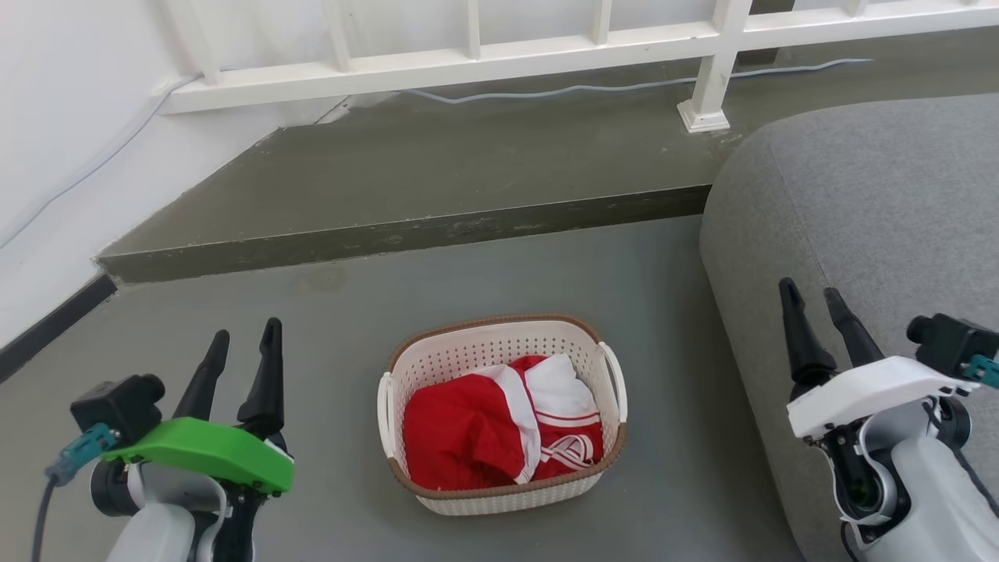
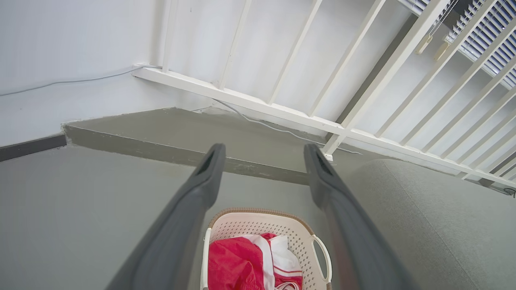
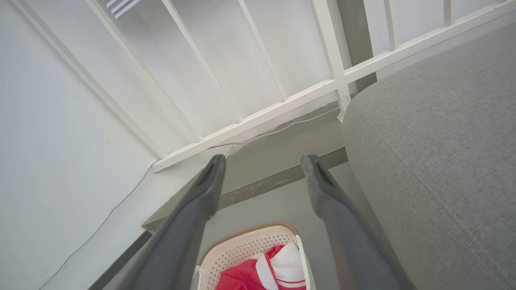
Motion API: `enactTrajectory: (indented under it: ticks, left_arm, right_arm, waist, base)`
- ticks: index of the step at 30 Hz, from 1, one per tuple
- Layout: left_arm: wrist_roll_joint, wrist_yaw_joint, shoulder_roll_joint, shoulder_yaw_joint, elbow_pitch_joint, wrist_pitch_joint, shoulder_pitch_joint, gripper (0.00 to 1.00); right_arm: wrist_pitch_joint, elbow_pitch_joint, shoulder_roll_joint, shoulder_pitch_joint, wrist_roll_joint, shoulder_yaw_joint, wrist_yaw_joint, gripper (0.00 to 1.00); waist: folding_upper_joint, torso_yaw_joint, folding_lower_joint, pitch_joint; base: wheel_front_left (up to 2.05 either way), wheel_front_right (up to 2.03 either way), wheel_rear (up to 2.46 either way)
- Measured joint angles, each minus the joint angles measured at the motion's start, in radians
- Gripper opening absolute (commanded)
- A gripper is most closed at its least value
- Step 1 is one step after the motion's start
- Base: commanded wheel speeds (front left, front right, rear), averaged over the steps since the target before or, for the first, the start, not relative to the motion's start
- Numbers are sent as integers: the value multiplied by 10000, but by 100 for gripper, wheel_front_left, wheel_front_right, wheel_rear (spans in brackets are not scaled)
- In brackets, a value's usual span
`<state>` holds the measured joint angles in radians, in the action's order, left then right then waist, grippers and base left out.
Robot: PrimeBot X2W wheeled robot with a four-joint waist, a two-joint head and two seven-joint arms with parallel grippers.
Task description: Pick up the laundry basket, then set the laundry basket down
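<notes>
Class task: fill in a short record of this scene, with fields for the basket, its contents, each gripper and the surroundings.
Basket: laundry basket, cream perforated plastic, brown rim, standing on the grey floor
Contents: red-and-white garment
Left arm: left gripper, jaws open, left of the basket, apart from it
Right arm: right gripper, jaws open, by the grey sofa, apart from the basket
Behind: raised step, white railing
</notes>
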<state>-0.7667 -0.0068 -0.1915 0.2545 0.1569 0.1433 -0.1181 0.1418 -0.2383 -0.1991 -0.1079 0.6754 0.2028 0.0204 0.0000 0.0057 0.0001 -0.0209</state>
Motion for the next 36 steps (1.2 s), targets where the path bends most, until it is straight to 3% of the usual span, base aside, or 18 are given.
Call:
enactTrajectory:
  ticks: [36]
  left_arm:
    - [3910,1007,171,729,297,1047,23,100]
  right_arm:
    - [1047,-286,111,-54,-4015,757,886,100]
  waist:
    - [0,127,0,-49]
  base:
    - [0,0,0]
